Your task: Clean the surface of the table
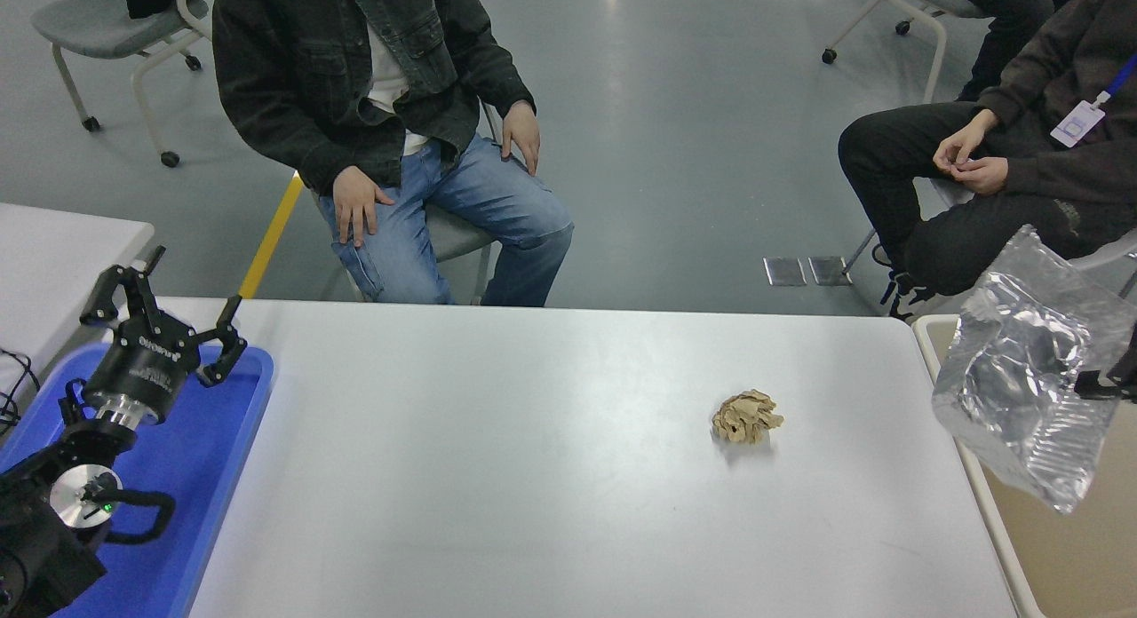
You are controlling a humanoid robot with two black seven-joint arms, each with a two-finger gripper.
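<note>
Left gripper (162, 320) marking: illegible.

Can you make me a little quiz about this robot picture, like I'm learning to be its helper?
1. True or false: the crumpled brown paper lies on the table surface.
2. What is the right gripper holding? A) a silver plastic bag B) a red cup C) a sponge
3. What does the silver plastic bag hang over?

Key
1. True. It lies alone on the white top, right of the middle.
2. A. The crinkled bag is held at its right side, at the picture's right edge.
3. The beige bin beside the table's right end. The left gripper, jaws spread, is parked over the blue tray.
</note>
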